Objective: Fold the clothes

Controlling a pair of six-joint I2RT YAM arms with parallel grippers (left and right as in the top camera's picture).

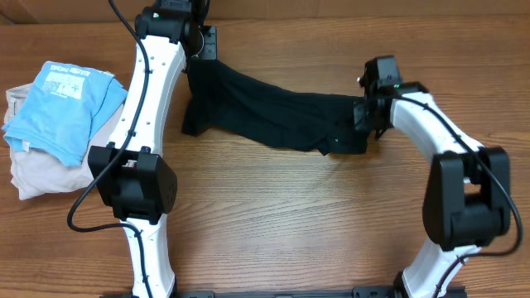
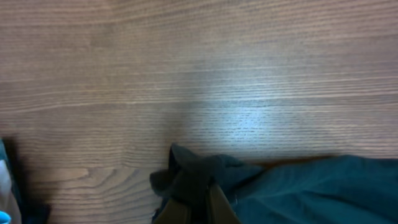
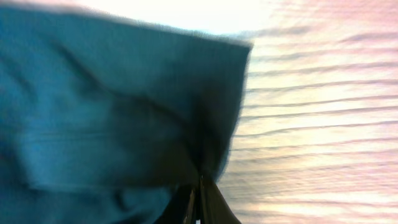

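The clothes [image 1: 273, 112] are one black garment stretched in a sagging band across the back middle of the table. My left gripper [image 1: 199, 62] is shut on its left end, where the cloth hangs down in a bunch. My right gripper [image 1: 364, 116] is shut on its right edge. In the left wrist view the dark fabric [image 2: 311, 186] bunches between the fingers [image 2: 177, 211] at the bottom of the frame. In the right wrist view the cloth [image 3: 112, 106] fills the left side, pinched between the closed fingertips [image 3: 211, 202].
A light blue shirt [image 1: 70, 103] with a white printed patch lies on a beige garment [image 1: 37, 165] at the table's left edge. Bare wood lies in front of the black garment. Both arm bases stand at the front edge.
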